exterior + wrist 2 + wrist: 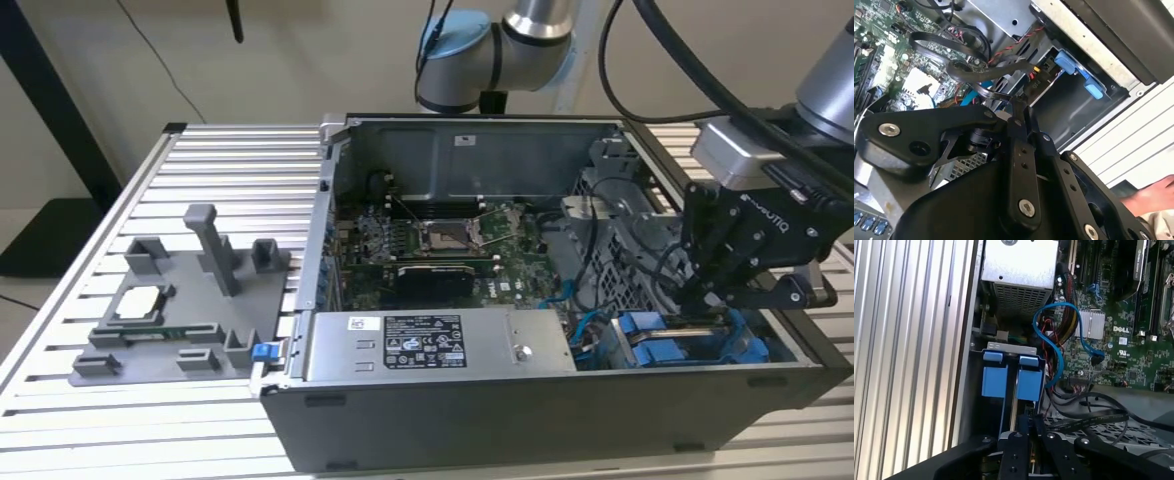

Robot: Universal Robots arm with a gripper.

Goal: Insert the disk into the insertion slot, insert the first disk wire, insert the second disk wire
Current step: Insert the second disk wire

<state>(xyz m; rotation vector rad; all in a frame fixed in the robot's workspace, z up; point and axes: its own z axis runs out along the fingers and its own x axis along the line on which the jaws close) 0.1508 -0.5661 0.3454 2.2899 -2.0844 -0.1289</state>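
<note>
The insertion slot is the grey drive bay at the open case's near corner, on the exterior view's right. The disk's blue carrier tabs stand in the insertion slot, and more blue shows below my arm. My gripper reaches down into this bay with its fingers pressed together, shut. Anything between them is hidden. In the second wrist view my gripper sits beside a loop of black flat wire. A loose blue wire curls near the bay.
The green motherboard fills the case middle. The grey power supply box lies along the near wall. A grey fixture with parts sits at the exterior view's left. A person's hand shows beside the case.
</note>
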